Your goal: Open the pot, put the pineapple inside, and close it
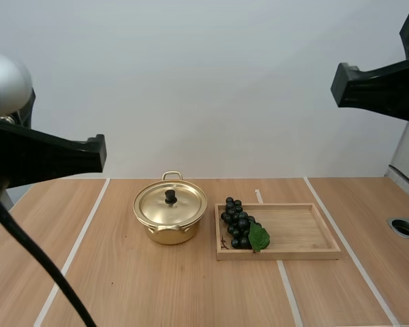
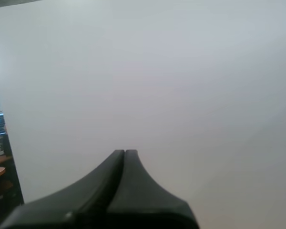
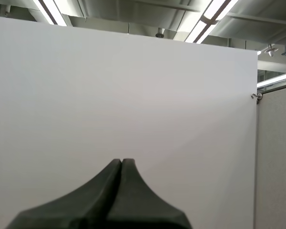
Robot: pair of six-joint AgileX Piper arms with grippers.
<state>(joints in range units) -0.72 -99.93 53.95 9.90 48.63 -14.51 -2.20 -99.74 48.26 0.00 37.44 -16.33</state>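
A gold pot (image 1: 169, 225) stands mid-table with its lid (image 1: 170, 204) on, a black knob in the lid's centre. Right of it lies a wooden tray (image 1: 300, 231) holding a bunch of dark grapes (image 1: 237, 223) with a green leaf at the bunch's right side. No pineapple is in view. My left gripper (image 1: 101, 151) hangs high above the table's left side, fingers together; in the left wrist view it (image 2: 124, 151) forms one dark wedge against a white wall. My right gripper (image 1: 335, 84) is raised high at the right, and in its wrist view it (image 3: 122, 161) is likewise shut on nothing.
White tape lines run along the wooden tabletop. A round metal-rimmed hole (image 1: 404, 227) sits in the table at the far right edge. A white wall stands behind the table.
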